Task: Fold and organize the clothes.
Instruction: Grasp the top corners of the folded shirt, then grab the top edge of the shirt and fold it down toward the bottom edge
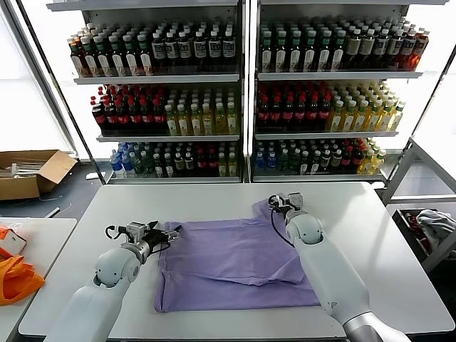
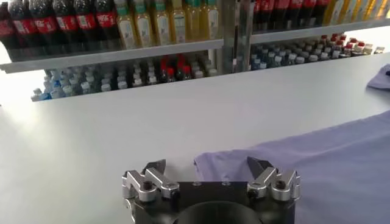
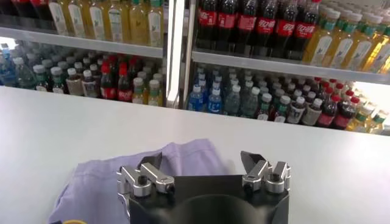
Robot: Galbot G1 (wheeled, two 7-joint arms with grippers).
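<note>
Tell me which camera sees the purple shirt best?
The head view: the whole shirt lies spread on the table between both arms. The left wrist view shows only one corner and edge; the right wrist view shows just a bunched bit beyond the fingers.

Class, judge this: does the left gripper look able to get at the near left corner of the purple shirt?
Probably yes: the left gripper, jaws open, sits at the shirt's left edge, with only bare table alongside.
</note>
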